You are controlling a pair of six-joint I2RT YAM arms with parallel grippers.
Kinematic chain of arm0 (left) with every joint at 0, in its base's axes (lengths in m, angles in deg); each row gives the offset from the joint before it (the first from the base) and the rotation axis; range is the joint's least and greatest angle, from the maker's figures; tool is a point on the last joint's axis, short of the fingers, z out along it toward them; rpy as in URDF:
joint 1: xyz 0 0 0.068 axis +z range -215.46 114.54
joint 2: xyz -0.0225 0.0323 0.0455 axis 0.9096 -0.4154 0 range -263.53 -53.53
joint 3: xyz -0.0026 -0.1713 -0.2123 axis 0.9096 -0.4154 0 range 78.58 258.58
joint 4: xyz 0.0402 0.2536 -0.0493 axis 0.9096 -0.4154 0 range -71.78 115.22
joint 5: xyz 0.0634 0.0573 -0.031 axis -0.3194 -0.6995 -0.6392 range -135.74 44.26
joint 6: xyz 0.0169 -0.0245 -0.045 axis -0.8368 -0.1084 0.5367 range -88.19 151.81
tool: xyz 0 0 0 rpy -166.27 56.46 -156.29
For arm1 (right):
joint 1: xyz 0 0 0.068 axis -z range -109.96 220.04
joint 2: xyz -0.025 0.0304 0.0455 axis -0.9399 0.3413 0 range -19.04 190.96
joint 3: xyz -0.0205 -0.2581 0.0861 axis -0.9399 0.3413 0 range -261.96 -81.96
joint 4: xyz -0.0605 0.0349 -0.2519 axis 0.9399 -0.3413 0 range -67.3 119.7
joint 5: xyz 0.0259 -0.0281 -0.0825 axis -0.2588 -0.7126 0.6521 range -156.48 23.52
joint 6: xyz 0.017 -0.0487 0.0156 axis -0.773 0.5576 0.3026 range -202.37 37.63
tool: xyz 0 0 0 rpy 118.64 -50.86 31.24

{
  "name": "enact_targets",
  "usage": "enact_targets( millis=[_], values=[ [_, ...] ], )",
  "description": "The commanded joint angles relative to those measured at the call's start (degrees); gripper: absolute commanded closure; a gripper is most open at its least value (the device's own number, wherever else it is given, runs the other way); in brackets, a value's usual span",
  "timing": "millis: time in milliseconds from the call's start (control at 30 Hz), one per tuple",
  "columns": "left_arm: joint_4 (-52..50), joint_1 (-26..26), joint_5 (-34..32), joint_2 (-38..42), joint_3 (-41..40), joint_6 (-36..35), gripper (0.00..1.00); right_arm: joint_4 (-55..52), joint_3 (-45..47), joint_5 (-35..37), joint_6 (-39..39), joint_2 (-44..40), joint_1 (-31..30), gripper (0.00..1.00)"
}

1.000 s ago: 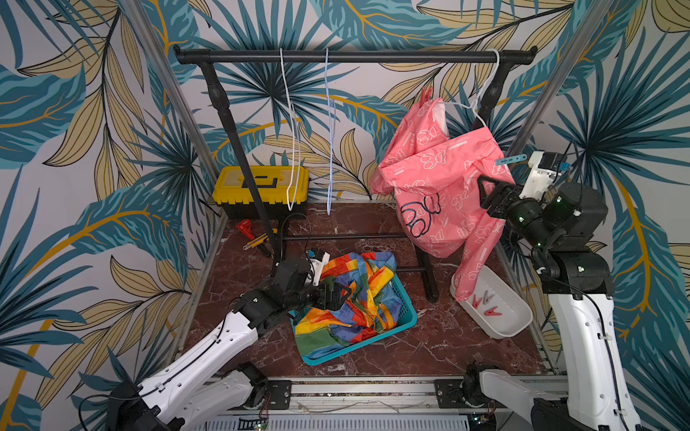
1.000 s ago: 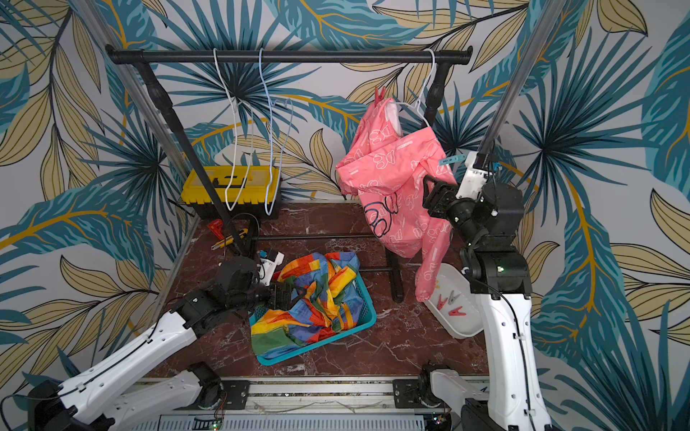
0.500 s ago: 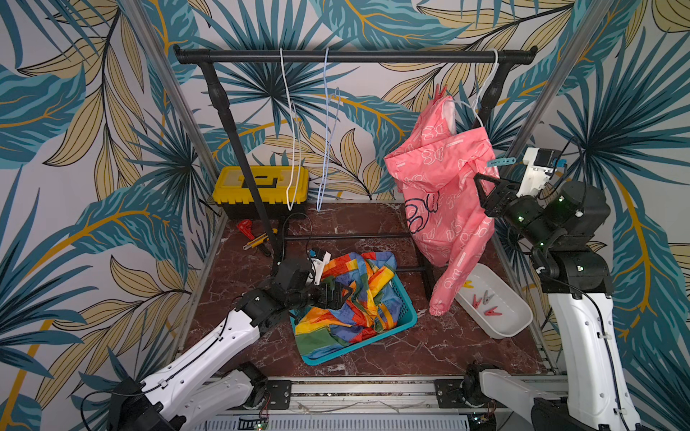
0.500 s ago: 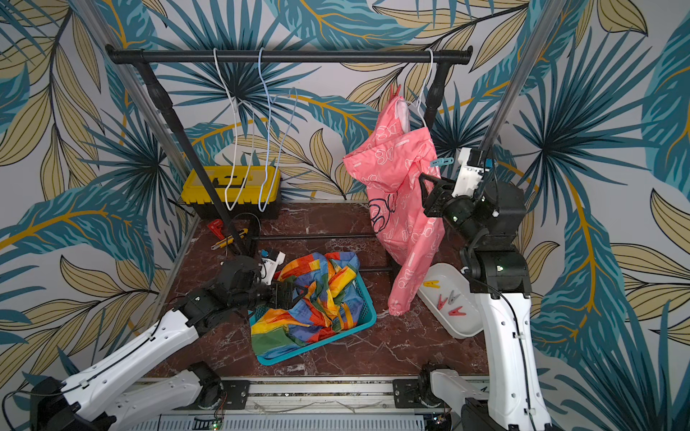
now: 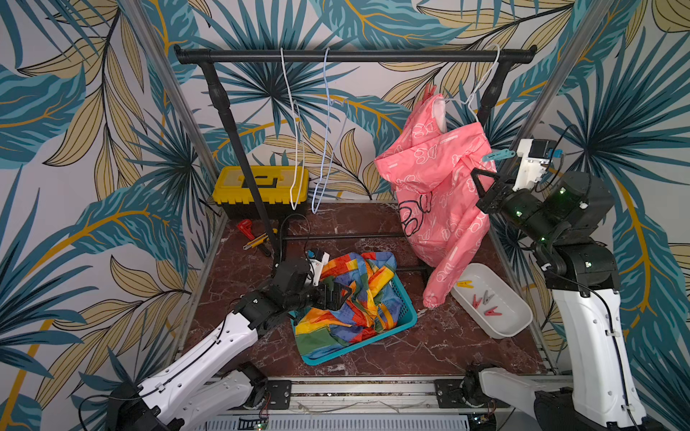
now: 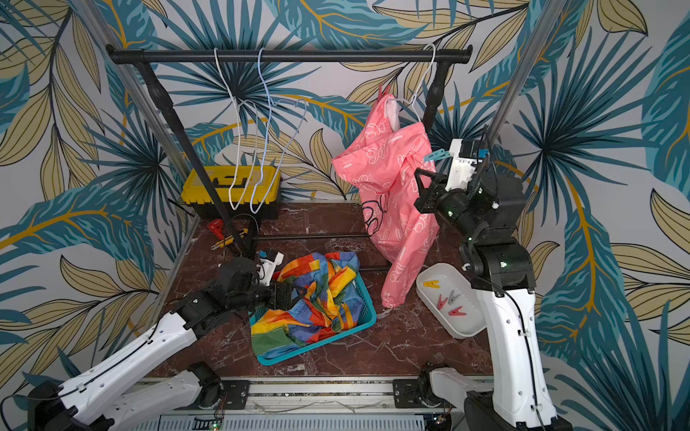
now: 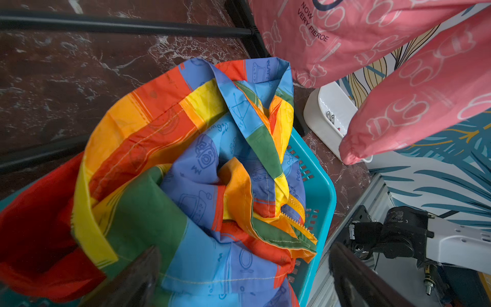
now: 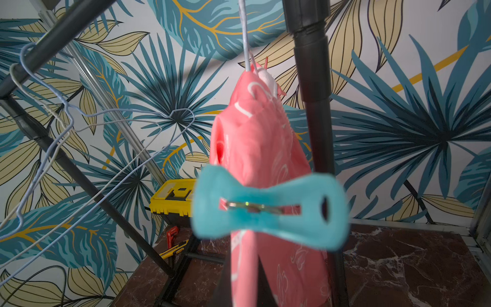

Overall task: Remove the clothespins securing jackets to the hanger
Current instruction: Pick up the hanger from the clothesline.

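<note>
Over on the right, the pink jacket (image 5: 429, 175) with its white bear outlines hangs from a white wire hanger (image 5: 481, 84) hooked on the black rail (image 5: 373, 58), close to the rack's right post. A light blue clothespin (image 5: 498, 155) is clipped at the jacket's shoulder nearest the right arm and sticks out sideways. In the right wrist view it fills the middle as a blurred bow shape (image 8: 268, 210). A red-pink clothespin (image 5: 429, 91) stands up from the jacket's top edge, by the collar. The right gripper (image 5: 478, 177) sits just below the blue one with its tip against the jacket's shoulder. Its jaws are pressed together, though I cannot tell whether any fabric is nipped between them. Lower down, a white tray (image 5: 517, 328) on the marble tabletop (image 5: 392, 347) holds loose pegs: a yellow peg (image 5: 464, 284), a grey peg (image 5: 487, 297) and two red-pink pegs (image 5: 491, 311). The jacket's sleeve cuff (image 5: 431, 300) dangles just beside the tray's end. On the left, the rainbow jacket (image 5: 358, 298) lies crumpled in a teal basket (image 5: 407, 317). The left gripper (image 5: 338, 295) hovers over the basket's edge with its jaws spread wide, gripping nothing. Two bare wire hangers (image 5: 297, 149) hang side by side from the rail, in front of a yellow toolbox (image 5: 261, 183) at the back.
</note>
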Motion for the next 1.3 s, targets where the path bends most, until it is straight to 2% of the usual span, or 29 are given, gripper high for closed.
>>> enact_targets(
  millis=[0, 200, 333, 500, 700, 933, 1067, 1267],
  values=[
    [0.87, 0.13, -0.54, 0.86, -0.80, 0.32, 0.00, 2.91, -3.60, -0.32, 1.18, -1.52, -1.18, 1.00],
    [0.87, 0.13, -1.22, 1.22, -0.63, 0.77, 0.00, 3.22, -6.05, -2.25, 0.71, -2.73, -2.03, 1.00],
    [0.87, -0.09, -1.27, 1.47, -0.54, 1.03, 0.00, 6.40, -4.93, -0.55, 0.61, -4.08, -2.18, 1.00],
    [0.91, -0.62, -1.67, 1.75, -0.63, 1.69, 0.00, 6.52, -9.93, 1.10, 0.45, -0.37, -2.26, 1.00],
    [0.91, -0.98, -2.21, 2.30, -1.32, 2.25, 0.00, 12.18, -10.25, 0.94, -0.97, 0.28, -2.91, 1.00],
    [0.88, -1.01, -2.61, 1.72, -1.04, 1.69, 0.00, 22.46, -6.31, 3.90, -1.77, -1.98, -3.24, 1.00],
    [0.87, -1.01, -2.56, 1.69, -0.32, 0.88, 0.00, 20.51, -7.72, 1.94, -3.18, -2.56, -3.23, 1.00],
    [0.87, -0.97, -3.71, 4.25, 0.80, -1.91, 0.01, 18.70, -2.04, -0.91, -4.51, -8.27, -3.22, 1.00]
  ],
)
